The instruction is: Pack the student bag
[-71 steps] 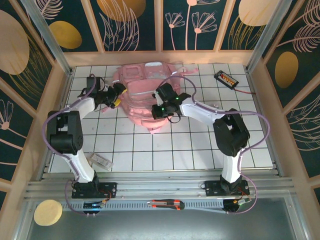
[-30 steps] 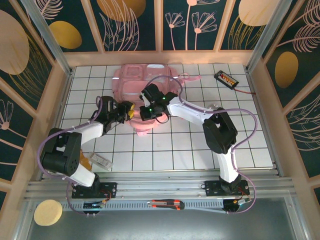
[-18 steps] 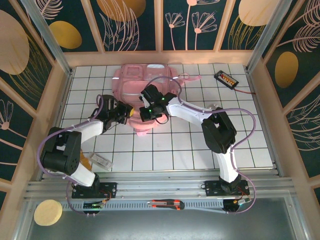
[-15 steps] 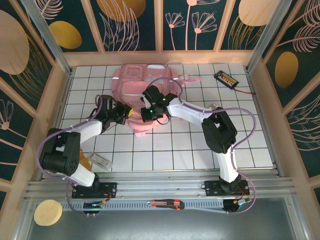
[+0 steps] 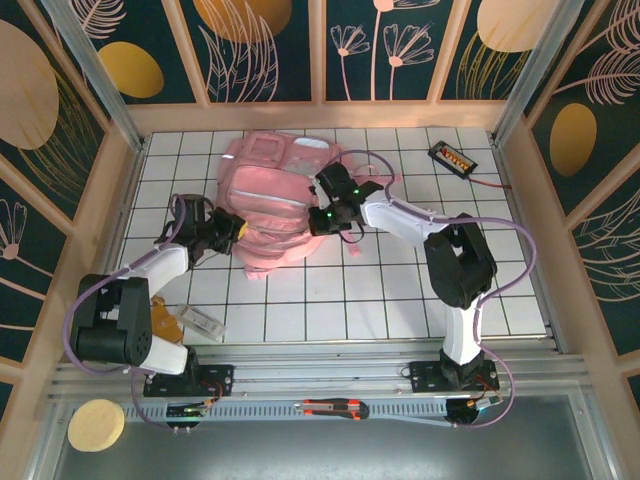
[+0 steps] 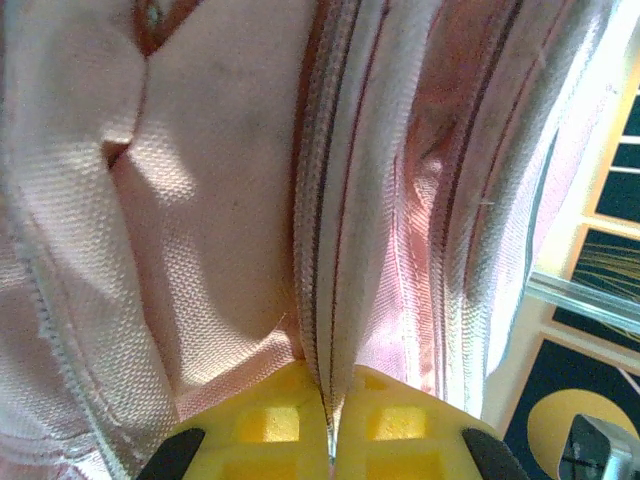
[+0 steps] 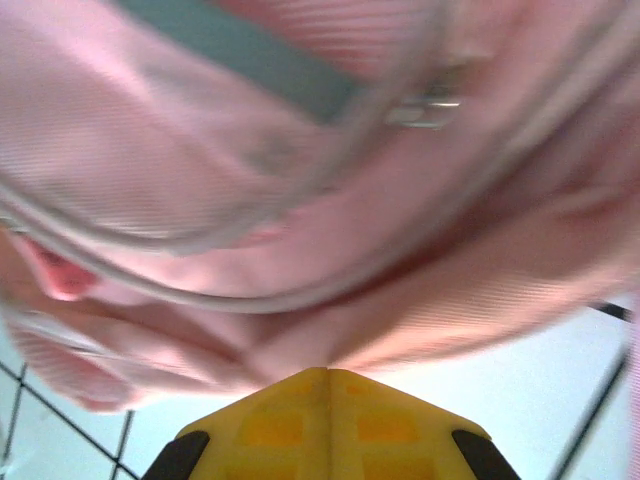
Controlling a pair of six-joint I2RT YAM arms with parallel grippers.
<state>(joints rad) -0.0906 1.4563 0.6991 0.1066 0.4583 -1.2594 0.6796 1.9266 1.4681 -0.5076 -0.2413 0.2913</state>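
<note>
The white gridded table point(image 5: 400, 290) is carrying the student bag point(image 5: 272, 190) across its far-middle squares, a little left of centre, where it is lying slumped with its pocketed face upward. Both arms are reaching in from opposite sides, probably so the soft fabric can be stretched and steadied for packing or zipping. The left gripper point(image 5: 225, 233) is meeting the bag's near-left edge; in the left wrist view its yellow pads point(image 6: 265, 420) are pressing tight together on a zipper seam of the bag point(image 6: 200, 200), so it is pinching that ridge. The right gripper point(image 5: 322, 218) is sitting at the bag's right flank; in the right wrist view its pads point(image 7: 270, 425) are lying flush together, and a blurred fold of pink cloth point(image 7: 200, 150) is running down to their tips, seemingly nipped there. Well apart, a small black-and-orange device point(image 5: 452, 157) is resting in the far right corner.
</note>
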